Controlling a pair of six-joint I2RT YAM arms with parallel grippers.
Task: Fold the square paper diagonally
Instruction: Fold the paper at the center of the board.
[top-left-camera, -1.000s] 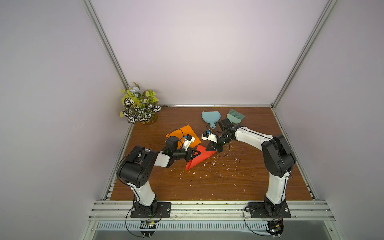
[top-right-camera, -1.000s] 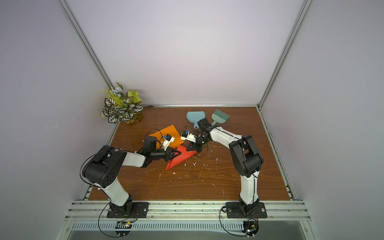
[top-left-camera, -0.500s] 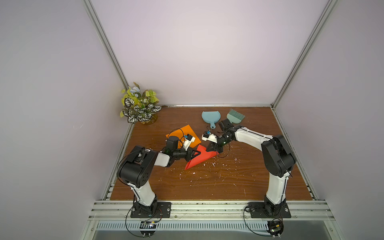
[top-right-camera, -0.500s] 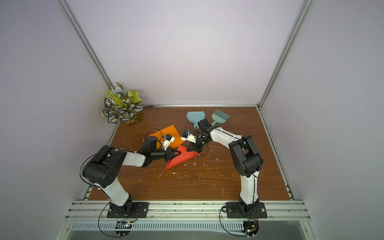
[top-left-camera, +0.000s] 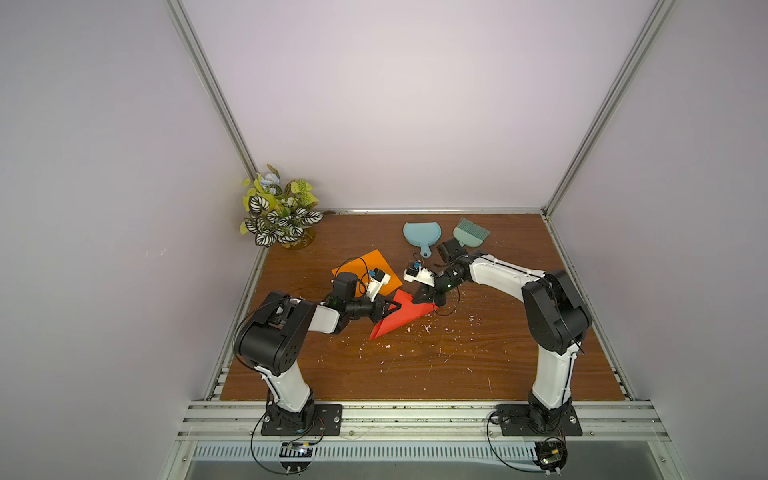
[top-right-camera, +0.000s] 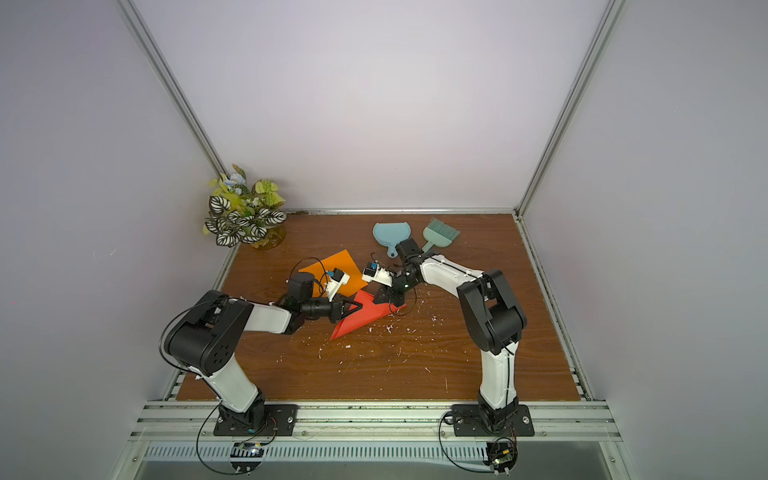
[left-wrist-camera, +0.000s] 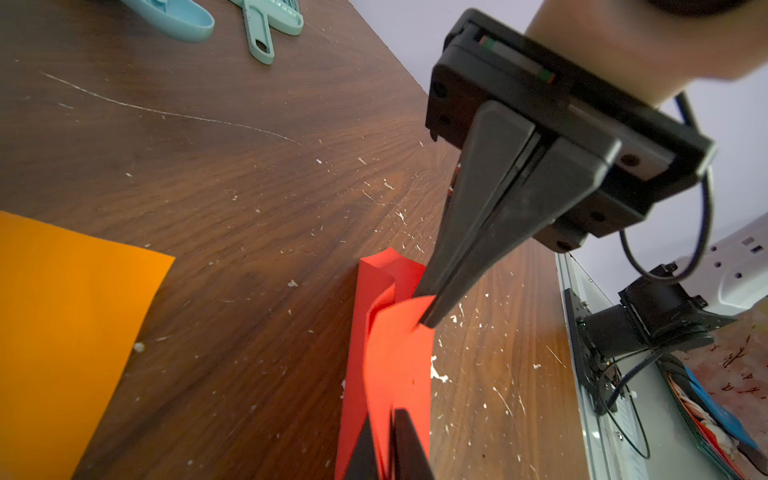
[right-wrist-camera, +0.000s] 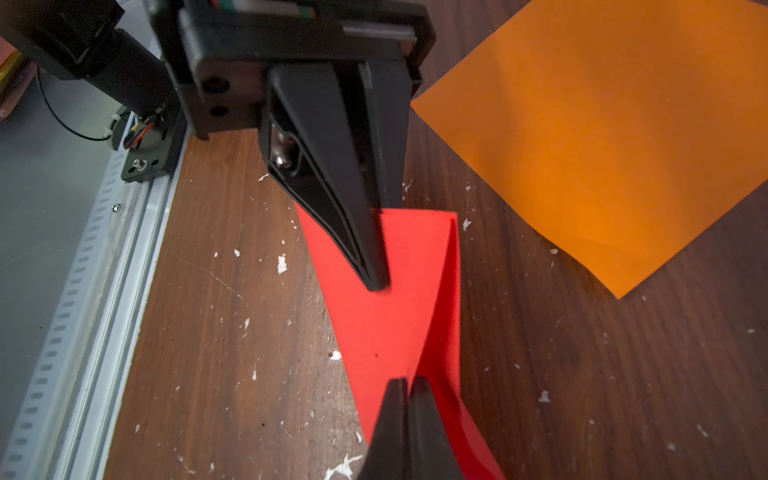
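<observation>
- Orange paper (left-wrist-camera: 62, 332), beside the red paper (left-wrist-camera: 395, 353): cut off in the left wrist view.
- One corner of the red paper: hidden under the right end effector (top-left-camera: 432, 301) in both top views.

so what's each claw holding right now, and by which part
both are shut on the red paper: the left claw pinches the lifted top layer at its near edge, the right claw pinches that layer by the opposite corner.

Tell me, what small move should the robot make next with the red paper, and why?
Probably ease both pinched edges down onto the table and flatten the sheet. The left jaws and right jaws are shut on the red paper, which is doubled into a triangle, but the wrist views show its layers bowing apart, so no crisp crease yet.
</observation>
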